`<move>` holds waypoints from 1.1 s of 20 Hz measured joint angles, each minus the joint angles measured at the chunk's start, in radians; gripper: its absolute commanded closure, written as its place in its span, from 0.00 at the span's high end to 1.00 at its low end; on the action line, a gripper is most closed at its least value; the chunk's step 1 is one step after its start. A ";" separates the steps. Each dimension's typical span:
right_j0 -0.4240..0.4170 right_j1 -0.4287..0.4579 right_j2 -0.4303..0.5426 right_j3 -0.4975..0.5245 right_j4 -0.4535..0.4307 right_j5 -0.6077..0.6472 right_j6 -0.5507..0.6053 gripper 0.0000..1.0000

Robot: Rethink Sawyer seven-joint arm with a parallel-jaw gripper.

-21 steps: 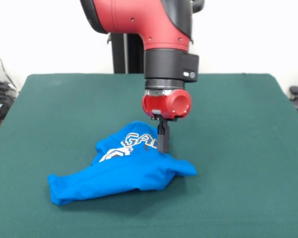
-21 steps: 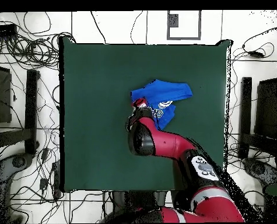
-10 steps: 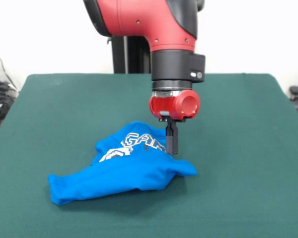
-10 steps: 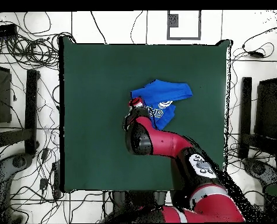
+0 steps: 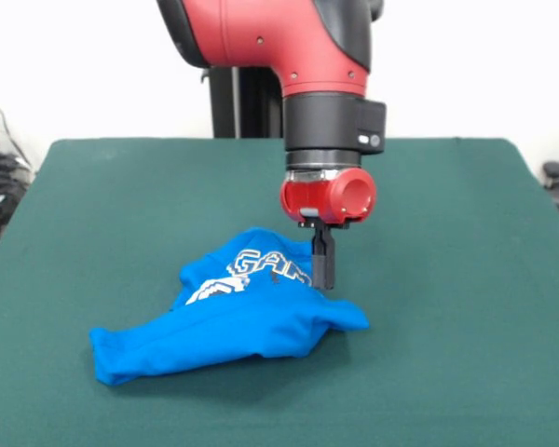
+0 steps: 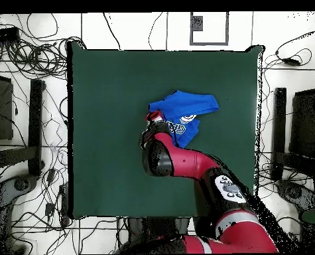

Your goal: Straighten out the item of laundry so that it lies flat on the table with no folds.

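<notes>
1. Overhead view first: you've got cables tangled on the floor around the table, and the red arm covers part of the shirt.
2. Your item of laundry sits mid-table, bunched and folded over, white lettering half showing.
3. Your gripper looks pinched together with its tips on the fabric's edge; can't tell if it's actually got hold of any cloth.

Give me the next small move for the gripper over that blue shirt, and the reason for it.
Probably pull the edge sideways, away from the bunched middle. The gripper is tilted at the right-hand edge of the crumpled blue garment, its jaws together as one narrow post at the cloth. The garment lies folded on the green table, lettering creased, so drawing that edge outward should open a fold.
</notes>
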 measured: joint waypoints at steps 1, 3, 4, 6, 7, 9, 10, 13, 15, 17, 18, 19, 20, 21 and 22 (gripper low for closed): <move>0.001 -0.001 -0.001 0.000 0.000 0.000 0.000 0.00; 0.007 -0.006 -0.003 0.001 0.000 0.000 0.000 0.00; 0.010 -0.007 -0.003 0.001 0.000 0.000 0.000 0.00; 0.014 -0.012 -0.003 0.001 0.000 0.000 0.000 0.00; 0.015 -0.016 -0.003 0.003 0.000 0.000 0.000 0.00; 0.015 -0.023 -0.003 0.006 0.000 0.000 0.000 0.00; 0.015 -0.034 -0.004 0.012 0.000 0.000 0.000 0.00; 0.015 -0.044 -0.005 0.019 0.000 0.000 0.000 0.00; 0.013 -0.053 -0.005 0.022 0.000 0.000 0.000 0.00; 0.011 -0.056 -0.005 0.023 0.000 0.000 0.000 0.00; 0.010 -0.057 -0.005 0.023 0.000 0.000 0.000 0.00; 0.009 -0.057 -0.005 0.023 0.000 0.000 0.000 0.00; 0.008 -0.057 -0.005 0.023 0.000 0.000 0.000 0.00; 0.005 -0.057 -0.005 0.023 0.000 0.000 0.000 0.00; 0.004 -0.057 -0.005 0.023 0.000 0.000 0.000 0.00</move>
